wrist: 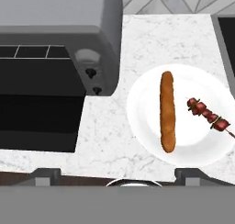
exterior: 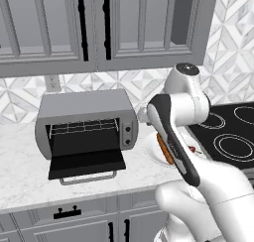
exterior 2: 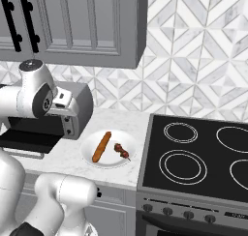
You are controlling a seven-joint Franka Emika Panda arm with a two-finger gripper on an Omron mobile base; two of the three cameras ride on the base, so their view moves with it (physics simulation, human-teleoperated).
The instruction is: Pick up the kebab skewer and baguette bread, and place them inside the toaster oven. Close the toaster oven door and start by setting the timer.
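Jaws wide, nothing held, hovering left of the plate (wrist: 142, 126). I'd centre over the kebab skewer (wrist: 207, 114), straddling its stick crosswise, then descend.

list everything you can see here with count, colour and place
oven: 1, grey, on counter left of plate
door: 1, dark glass, dropped open
plate: 1, white, between oven and stove
bread: 1, orange-brown, on plate
skewer: 1, dark red, on plate beside bread, apart from it
stove: 1, black, right of plate
cabinets: grey, above counter
counter: white marble
pincer: 1, dark tips, open, left of plate, holding nothing
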